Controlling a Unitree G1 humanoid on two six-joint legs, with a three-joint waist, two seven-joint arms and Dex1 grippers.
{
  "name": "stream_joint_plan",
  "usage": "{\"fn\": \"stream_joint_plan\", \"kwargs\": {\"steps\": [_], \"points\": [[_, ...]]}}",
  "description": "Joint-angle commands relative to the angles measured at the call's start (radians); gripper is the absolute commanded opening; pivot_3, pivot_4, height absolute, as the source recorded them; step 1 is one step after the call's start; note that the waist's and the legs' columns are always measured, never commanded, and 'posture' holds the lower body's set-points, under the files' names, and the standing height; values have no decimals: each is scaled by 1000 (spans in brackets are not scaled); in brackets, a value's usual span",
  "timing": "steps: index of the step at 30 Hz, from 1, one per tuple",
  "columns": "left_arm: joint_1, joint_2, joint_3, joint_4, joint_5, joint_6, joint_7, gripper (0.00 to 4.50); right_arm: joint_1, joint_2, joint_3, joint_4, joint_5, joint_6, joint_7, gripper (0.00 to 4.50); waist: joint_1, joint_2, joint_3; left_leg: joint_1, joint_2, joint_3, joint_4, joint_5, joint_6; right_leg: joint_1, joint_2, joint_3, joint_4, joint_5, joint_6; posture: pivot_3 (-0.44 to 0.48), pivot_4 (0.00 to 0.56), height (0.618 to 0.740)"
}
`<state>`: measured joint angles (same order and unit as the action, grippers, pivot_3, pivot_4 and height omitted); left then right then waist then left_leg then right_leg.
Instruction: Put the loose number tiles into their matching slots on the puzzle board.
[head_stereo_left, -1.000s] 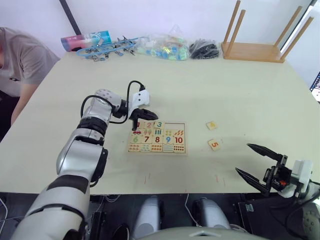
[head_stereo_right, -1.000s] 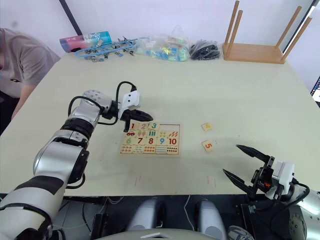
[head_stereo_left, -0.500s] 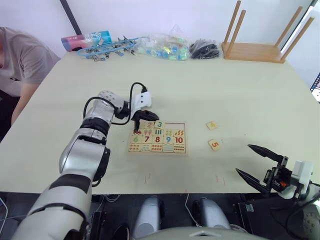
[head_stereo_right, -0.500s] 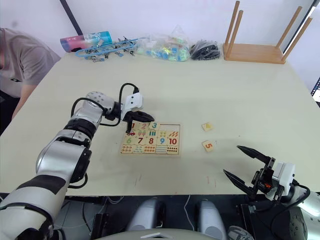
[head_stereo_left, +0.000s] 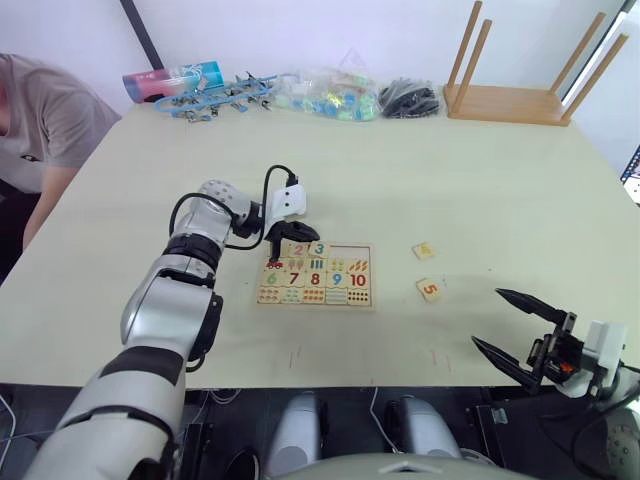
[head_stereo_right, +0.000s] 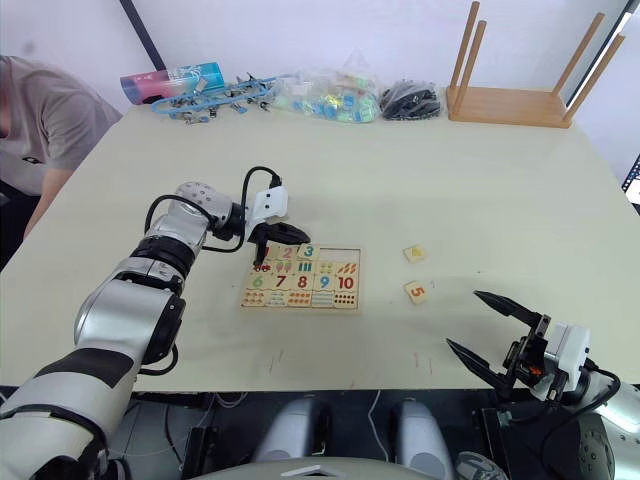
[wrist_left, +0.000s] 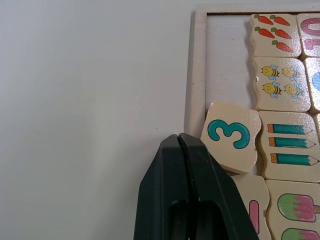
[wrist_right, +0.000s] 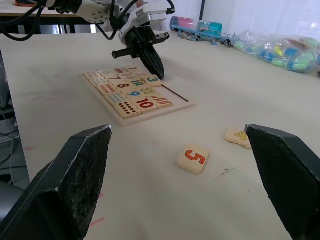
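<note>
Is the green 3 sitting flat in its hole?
No. The 3 tile sits crooked, one corner overlapping the board's frame.

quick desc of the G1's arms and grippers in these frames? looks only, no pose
Arms: glossy silver-grey shells with black joint bands. The left arm carries looping black cables into a white wrist module. The left gripper and the right gripper each have two tapering black fingers. The right wrist has a white block with a small red-orange spot.
</note>
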<state>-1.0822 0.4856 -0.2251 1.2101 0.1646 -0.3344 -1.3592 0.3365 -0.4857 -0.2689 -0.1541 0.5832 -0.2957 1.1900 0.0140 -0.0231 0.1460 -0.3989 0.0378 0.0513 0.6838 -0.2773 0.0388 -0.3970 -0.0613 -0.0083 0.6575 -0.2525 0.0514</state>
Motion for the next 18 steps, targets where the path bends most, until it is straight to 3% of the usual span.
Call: {"fn": "stream_joint_plan", "kwargs": {"steps": [1,18], "points": [[-20,2,9,0,2,-12,-3,34,1,-4,-8,-31,8,-20,-3,4500,0,0,0,0,0,0,0,0,0,0,0,0,0,0,0,0,150,737],[-8,6,4,-4,8,-22,-37,34,1,-5,-8,-32,6,-22,-3,4500,0,0,0,0,0,0,0,0,0,0,0,0,0,0,0,0,150,737]]}}
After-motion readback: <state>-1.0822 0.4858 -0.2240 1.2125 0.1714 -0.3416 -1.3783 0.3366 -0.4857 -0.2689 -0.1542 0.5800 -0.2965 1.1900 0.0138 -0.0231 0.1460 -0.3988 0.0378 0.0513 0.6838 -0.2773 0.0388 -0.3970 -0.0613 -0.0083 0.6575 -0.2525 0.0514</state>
